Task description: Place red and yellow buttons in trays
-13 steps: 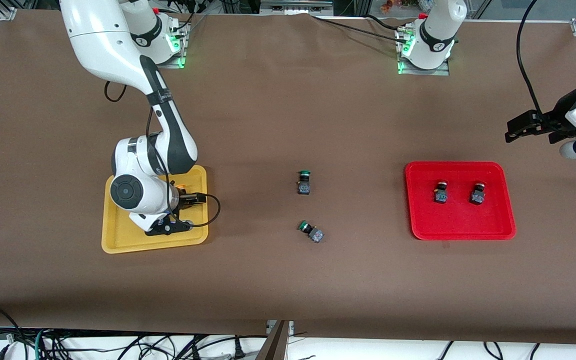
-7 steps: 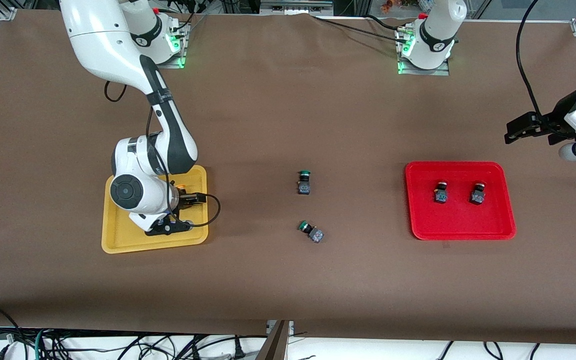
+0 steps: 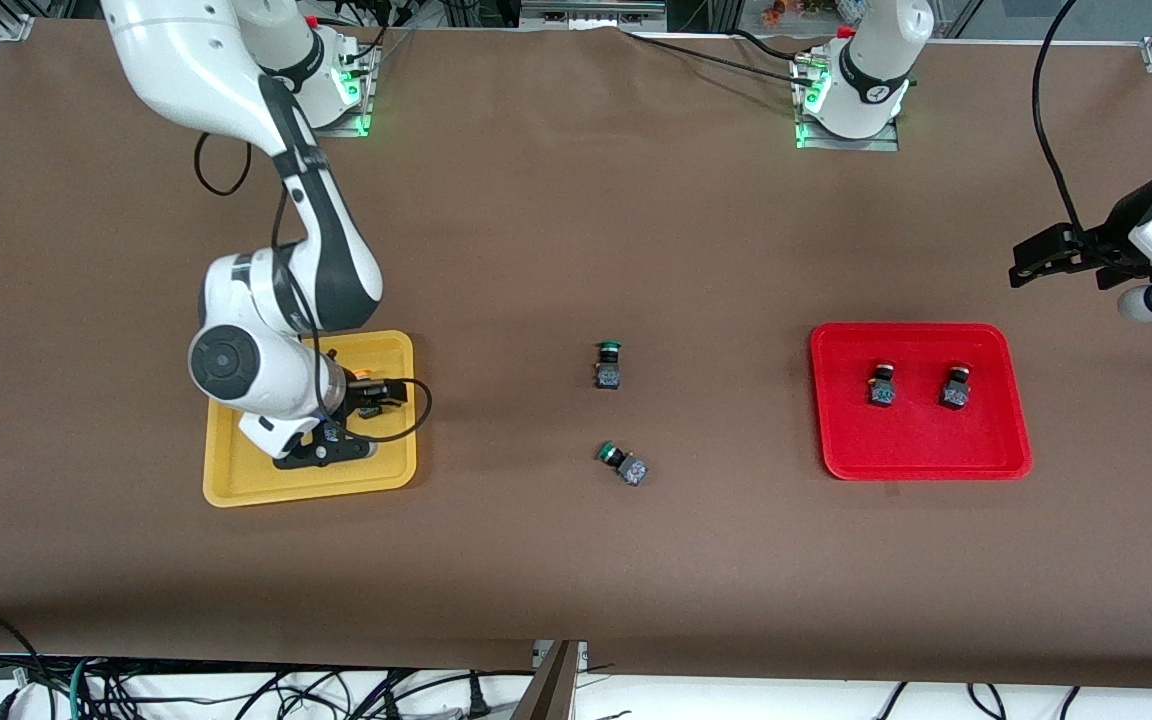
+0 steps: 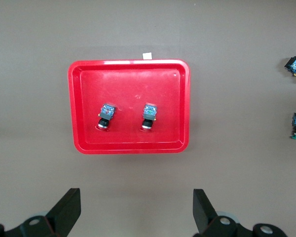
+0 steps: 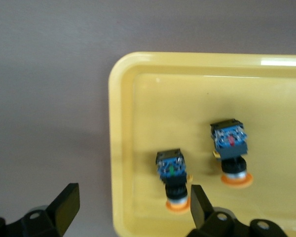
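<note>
A brown desk (image 3: 576, 250) carries two shallow plastic trays, well apart. The yellow tray (image 3: 236, 480) lies toward the right arm's end of the desk, the red tray (image 3: 921, 450) toward the left arm's end.

The right gripper (image 5: 130, 210) hangs low over the yellow tray, near one of its corners. Its jaws stand wide open and hold nothing. In the right wrist view two buttons with yellow-orange caps lie on their sides inside the tray: one yellow button (image 5: 172, 180) just beside one of the gripper's fingers, the other yellow button (image 5: 231, 153) close alongside it but not touching. In the front view the arm's wrist hides most of them, and only a speck of orange shows by the gripper.

The left gripper (image 3: 1026, 262) hovers over bare desk by the left arm's end, farther from the front camera than the red tray. This arm waits. Its jaws are also spread wide and empty.

Inside the red tray lie two buttons with red caps, side by side and apart: one red button (image 3: 881, 385) and a second red button (image 3: 955, 387), both near the tray's middle.

Between the trays, on the bare desk, lie two green-capped buttons: one green button (image 3: 608, 365), and a second green button (image 3: 623, 463) nearer the front camera, turned at an angle.
</note>
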`<action>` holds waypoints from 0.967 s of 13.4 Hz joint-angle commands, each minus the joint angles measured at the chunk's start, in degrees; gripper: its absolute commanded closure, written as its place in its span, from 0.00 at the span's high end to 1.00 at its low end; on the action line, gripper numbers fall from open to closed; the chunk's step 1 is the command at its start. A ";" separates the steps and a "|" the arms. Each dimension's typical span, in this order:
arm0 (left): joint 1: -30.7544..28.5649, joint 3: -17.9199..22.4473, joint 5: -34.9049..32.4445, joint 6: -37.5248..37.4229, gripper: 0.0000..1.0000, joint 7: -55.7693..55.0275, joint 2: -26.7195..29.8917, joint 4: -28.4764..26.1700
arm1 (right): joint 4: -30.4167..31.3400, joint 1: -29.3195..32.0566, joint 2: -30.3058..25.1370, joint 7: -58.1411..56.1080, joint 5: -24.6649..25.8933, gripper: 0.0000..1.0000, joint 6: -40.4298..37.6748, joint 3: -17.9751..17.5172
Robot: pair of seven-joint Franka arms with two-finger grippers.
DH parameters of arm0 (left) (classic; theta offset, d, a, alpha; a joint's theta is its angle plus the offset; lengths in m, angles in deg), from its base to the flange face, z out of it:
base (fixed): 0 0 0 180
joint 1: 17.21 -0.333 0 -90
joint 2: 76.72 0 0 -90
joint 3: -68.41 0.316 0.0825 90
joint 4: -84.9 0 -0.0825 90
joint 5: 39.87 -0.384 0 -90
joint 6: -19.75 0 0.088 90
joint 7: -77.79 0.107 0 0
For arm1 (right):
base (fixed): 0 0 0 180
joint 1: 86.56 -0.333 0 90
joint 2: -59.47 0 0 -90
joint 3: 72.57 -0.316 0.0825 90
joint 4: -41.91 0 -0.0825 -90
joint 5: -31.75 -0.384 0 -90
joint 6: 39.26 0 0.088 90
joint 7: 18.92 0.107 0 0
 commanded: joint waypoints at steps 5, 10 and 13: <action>0.14 -0.11 -0.29 -1.55 1.00 -0.50 -0.99 2.18 | 3.10 -0.28 -18.26 0.43 0.87 0.99 -15.19 2.24; 0.14 -0.11 -0.29 -1.55 1.00 -0.50 -0.99 2.18 | 4.42 5.32 -28.02 0.61 7.45 0.99 -23.47 -2.03; 0.14 -0.11 -0.29 -1.55 1.00 -0.50 -0.99 2.18 | 9.85 11.13 -33.38 0.70 10.63 0.99 -22.87 -7.68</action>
